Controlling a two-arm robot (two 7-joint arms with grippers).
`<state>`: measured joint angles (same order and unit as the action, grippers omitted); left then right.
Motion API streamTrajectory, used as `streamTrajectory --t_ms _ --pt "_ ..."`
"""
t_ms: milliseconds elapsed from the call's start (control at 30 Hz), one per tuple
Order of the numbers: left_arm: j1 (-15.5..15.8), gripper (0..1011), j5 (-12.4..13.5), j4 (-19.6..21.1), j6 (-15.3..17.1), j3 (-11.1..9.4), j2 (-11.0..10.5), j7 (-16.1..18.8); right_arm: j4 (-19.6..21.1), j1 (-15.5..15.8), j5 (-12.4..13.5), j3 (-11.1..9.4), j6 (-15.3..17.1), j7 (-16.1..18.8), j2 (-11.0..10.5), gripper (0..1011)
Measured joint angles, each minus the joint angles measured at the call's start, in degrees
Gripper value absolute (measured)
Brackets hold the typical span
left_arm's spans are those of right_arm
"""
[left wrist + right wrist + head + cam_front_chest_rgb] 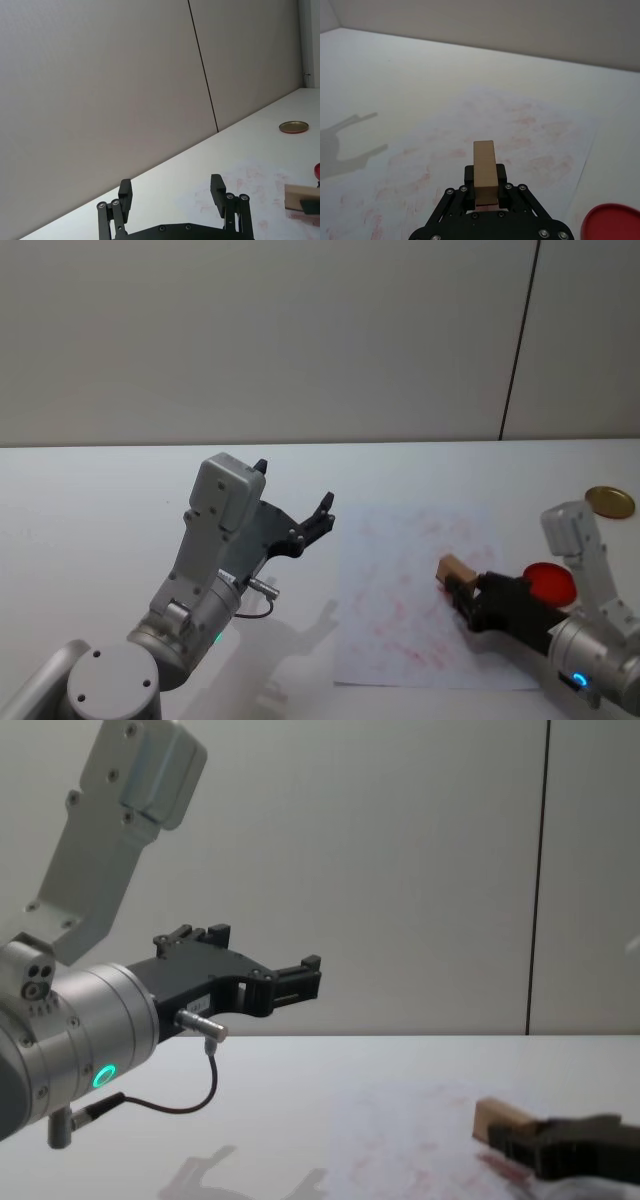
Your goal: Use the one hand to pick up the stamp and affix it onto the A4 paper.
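Lighting bright, even, diffuse, from above. Soft grey shadow of left gripper [295,485] falls on table [100,500], left of A4 paper [420,530]. Green ring light [103,1075] glowing at wrist.

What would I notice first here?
The right pincer grips a little wooden stamp over the paper, which is covered in smudgy red prints. The left pincer hangs open in the air left of the paper, and a bright red ink pad sits by the paper's right edge.
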<state>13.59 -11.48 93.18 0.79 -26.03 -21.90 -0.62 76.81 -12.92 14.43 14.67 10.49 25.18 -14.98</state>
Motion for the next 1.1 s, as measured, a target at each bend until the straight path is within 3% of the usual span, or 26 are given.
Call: streamTrajectory --t_ms 400,1100 --pt "0.0 993 0.0 0.0 0.0 0.0 0.0 0.0 3.9 0.9 0.1 -1.6 -2.8 -3.2 -1.7 221" --pt "0.0 993 0.0 0.0 0.0 0.0 0.0 0.0 4.7 2.9 -0.6 -4.5 0.6 -7.5 -5.0 220"
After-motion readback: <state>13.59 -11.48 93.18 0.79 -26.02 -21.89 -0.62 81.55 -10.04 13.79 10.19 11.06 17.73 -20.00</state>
